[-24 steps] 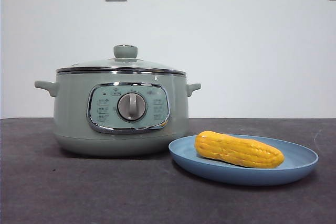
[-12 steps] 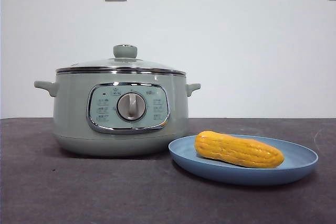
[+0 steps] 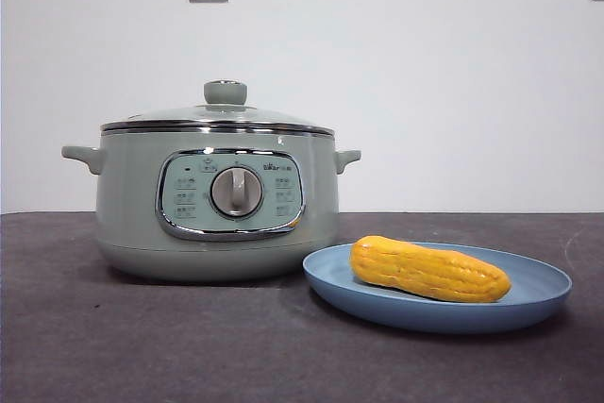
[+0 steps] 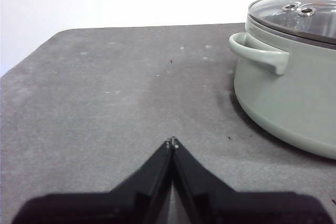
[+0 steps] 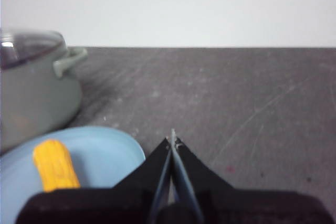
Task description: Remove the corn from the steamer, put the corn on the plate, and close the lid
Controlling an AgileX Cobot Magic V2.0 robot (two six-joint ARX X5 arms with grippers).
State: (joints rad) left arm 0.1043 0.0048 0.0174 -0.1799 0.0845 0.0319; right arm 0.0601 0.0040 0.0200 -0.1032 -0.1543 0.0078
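Now the corn [image 3: 429, 270] lies on the blue plate [image 3: 538, 304], and the lid [image 3: 219, 118] sits on the steamer [image 3: 127, 209]. Both tools, left tool [image 4: 171, 143] and right tool [image 5: 172, 139], are clenched and empty. Keep them low over the desk [image 3: 142, 346], clear of everything.

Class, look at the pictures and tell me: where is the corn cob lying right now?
In the front view the corn cob lies on the light blue plate, on the table just right of the lidded green steamer.
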